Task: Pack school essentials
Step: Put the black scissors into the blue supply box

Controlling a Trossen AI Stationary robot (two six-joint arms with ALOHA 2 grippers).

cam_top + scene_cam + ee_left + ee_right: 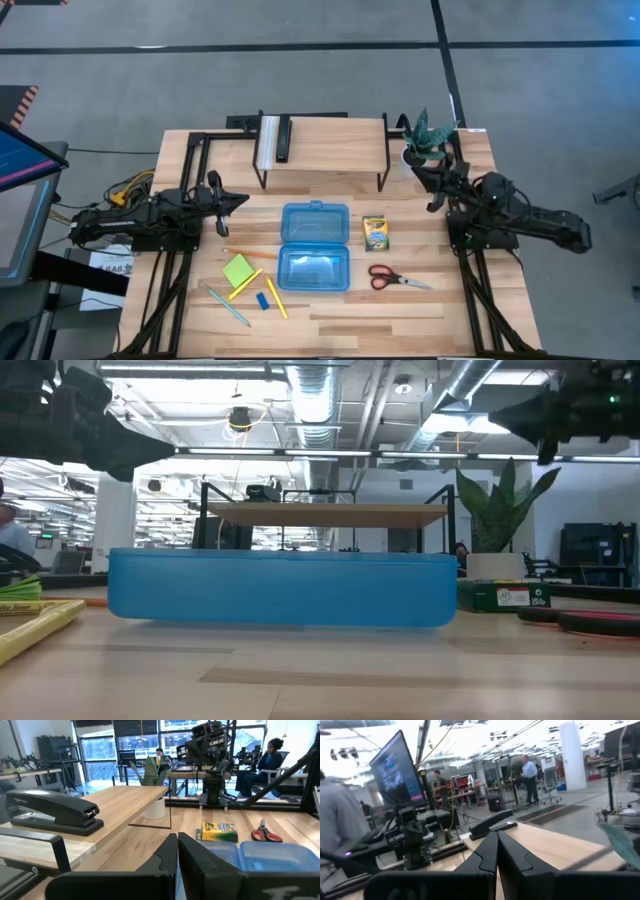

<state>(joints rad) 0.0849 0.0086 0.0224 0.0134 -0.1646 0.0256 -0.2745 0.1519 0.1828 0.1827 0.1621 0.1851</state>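
Closest to the low camera we see the long wall of the blue translucent plastic case (280, 588), which hides most of the table behind it; only a long stretch of yellow pencil, the lime-green sticky notes and the end of an orange pencil at one side and the end of the crayon box (503, 595) and a sliver of the red-handled scissors (585, 619) at the other side show past it. From above we see the case (315, 246) lying open at mid-table, both halves facing up. We find the crayon box (375, 233) just beside its right edge and the scissors (392, 277) near the case's right front corner. We find the lime-green sticky-note pad (238, 270), an orange pencil (250, 254), yellow pencils (275, 298), the small blue eraser (263, 301) and the light-blue pen (228, 307) grouped left of the case; which of them touch we cannot tell. A black stapler (55, 812) rests on the raised wooden shelf (320, 140) behind the case, and a potted plant (428, 135) stands at the shelf's right end. We see the left gripper (240, 201) held above the table left of the case, pointing right, its fingers (162, 857) pressed together and holding nothing. We see the right gripper (418, 165) near the plant, pointing to the rear left, its fingers (487, 851) likewise together and empty. People in the room beyond are too far off for us to make out clearly.
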